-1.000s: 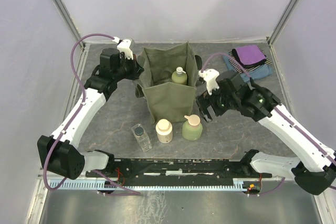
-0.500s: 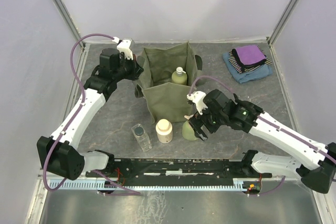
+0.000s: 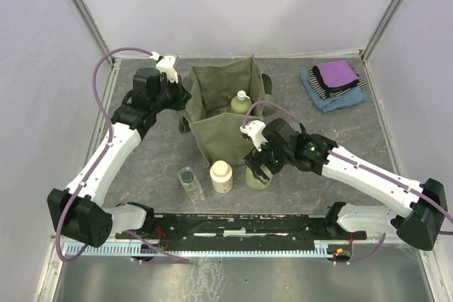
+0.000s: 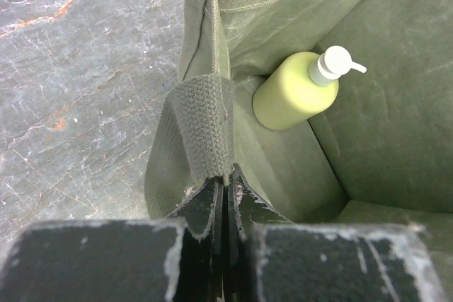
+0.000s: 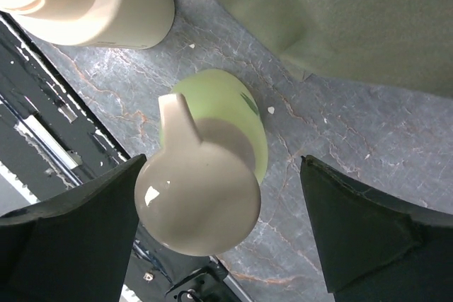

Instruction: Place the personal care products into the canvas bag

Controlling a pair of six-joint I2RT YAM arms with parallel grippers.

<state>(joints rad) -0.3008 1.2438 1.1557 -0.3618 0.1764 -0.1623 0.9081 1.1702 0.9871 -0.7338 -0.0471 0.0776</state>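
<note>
The olive canvas bag (image 3: pixel 228 126) stands open mid-table. The yellow-green pump bottle (image 3: pixel 241 103) lies inside it, also in the left wrist view (image 4: pixel 297 88). My left gripper (image 3: pixel 181 95) is shut on the bag's left handle (image 4: pixel 202 129). My right gripper (image 3: pixel 259 163) is open directly above the round green bottle with the peach cap (image 5: pixel 202 192), jaws on either side of the cap, not touching. The cream jar-like bottle (image 3: pixel 221 176) and the clear square bottle with a dark cap (image 3: pixel 190 184) stand in front of the bag.
Folded purple, striped and blue cloths (image 3: pixel 334 83) lie at the back right. A black rail (image 3: pixel 233 225) runs along the near edge just in front of the bottles. Grey walls enclose the table.
My right gripper has moved left and down from beside the bag to over the round green bottle, now hiding most of it in the top view. The left arm has held still.
</note>
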